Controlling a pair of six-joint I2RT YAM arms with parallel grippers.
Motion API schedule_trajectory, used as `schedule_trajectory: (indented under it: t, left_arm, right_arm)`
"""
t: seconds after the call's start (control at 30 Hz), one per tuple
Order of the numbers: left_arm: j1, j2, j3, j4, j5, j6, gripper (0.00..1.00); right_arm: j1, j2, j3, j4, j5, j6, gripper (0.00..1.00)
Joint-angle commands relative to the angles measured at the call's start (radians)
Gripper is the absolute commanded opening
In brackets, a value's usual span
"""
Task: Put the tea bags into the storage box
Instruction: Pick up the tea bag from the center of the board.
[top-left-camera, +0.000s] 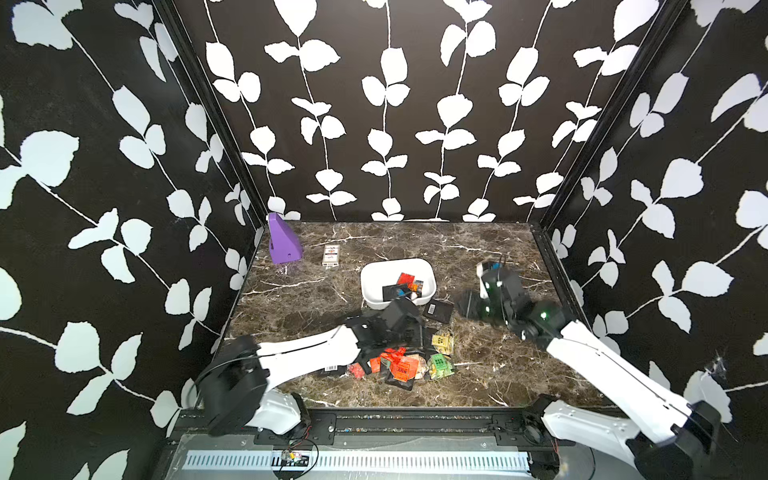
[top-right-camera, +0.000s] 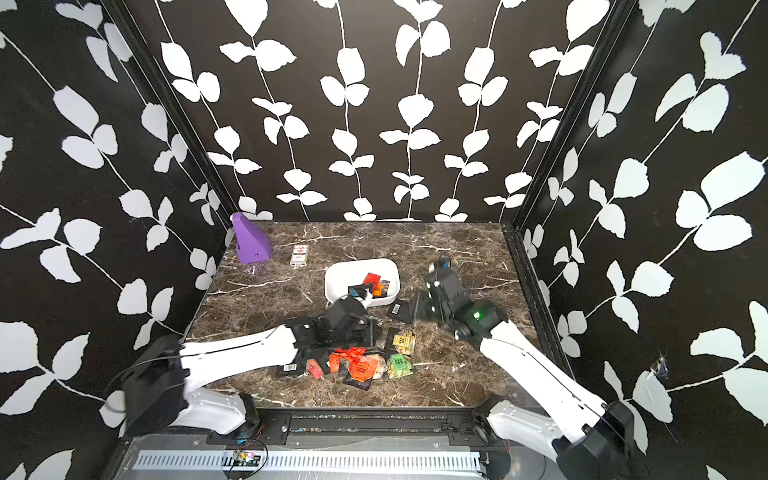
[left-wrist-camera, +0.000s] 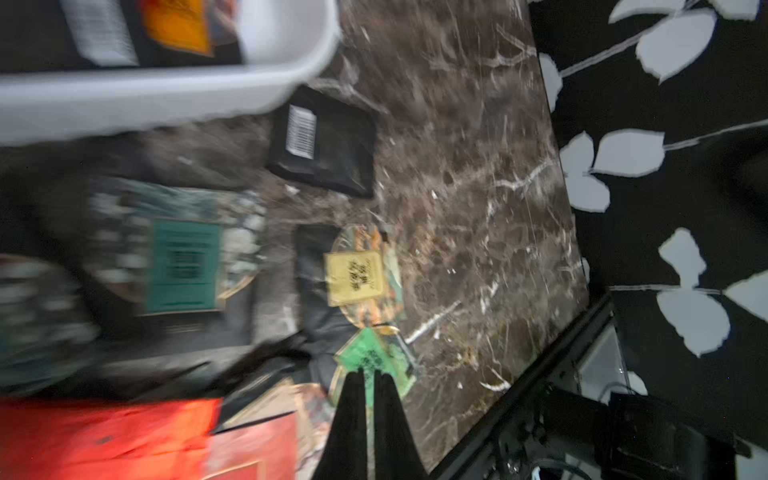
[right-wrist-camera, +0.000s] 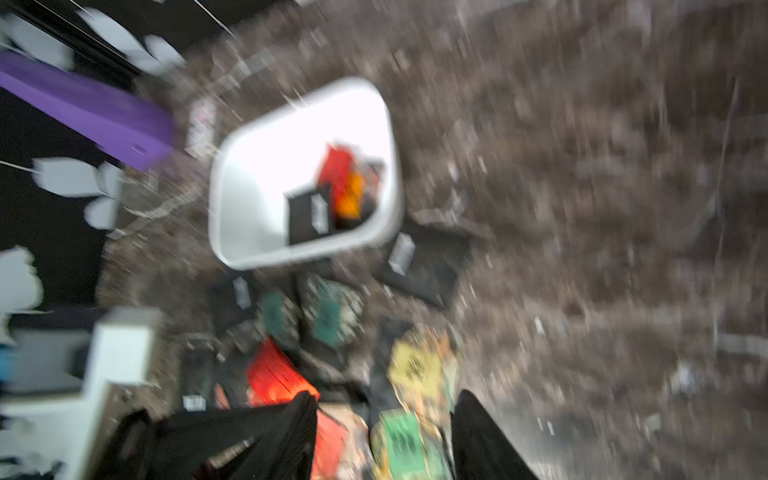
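Marble table (top-left-camera: 498, 374) | left jaws pressed together, green tea bag (left-wrist-camera: 374, 353) on the table beyond their tips | right jaws spread

A table (top-left-camera: 490, 374) enclosed by walls on three sides. The storage box (top-left-camera: 374, 274) sits near the middle, and a few tea bags (top-left-camera: 405, 284) lie in its right half. One lone tea bag (top-left-camera: 438, 311) lies on the table just beside the box's front right corner. A heap of tea bags (top-left-camera: 401, 368) lies in front of the box, toward the table's front edge. The left gripper (left-wrist-camera: 365, 386) hangs above the heap, and the right gripper (right-wrist-camera: 386, 395) is to the right of the box. A wedge-shaped block (top-left-camera: 283, 243) stands in the back left corner, with a small packet (top-left-camera: 331, 254) lying just to its right.
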Motion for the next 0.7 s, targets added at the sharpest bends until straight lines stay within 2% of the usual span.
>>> schedule_trajectory:
  t: [0.0,0.1,0.23,0.4,0.67]
  left_arm:
    - [-0.010,0.075,0.029,0.053,0.041,-0.024,0.00]
    - [-0.010,0.130,0.058,0.025,0.029,-0.014,0.00]
    - [-0.009,0.188,0.102,0.000,0.035,0.012,0.00]
    - [-0.009,0.226,0.110,-0.016,-0.022,0.023,0.00]
    - [-0.010,0.317,0.146,-0.008,0.002,0.020,0.00]
  right_arm:
    - [0.001,-0.083,-0.155,0.037,-0.046,0.118,0.53]
    - [0.003,-0.134,-0.247,0.070,-0.048,0.165,0.53]
    - [0.006,-0.116,-0.322,0.160,-0.083,0.195,0.53]
    - [0.014,-0.034,-0.340,0.237,-0.101,0.202,0.53]
    - [0.027,0.067,-0.344,0.319,-0.111,0.213,0.53]
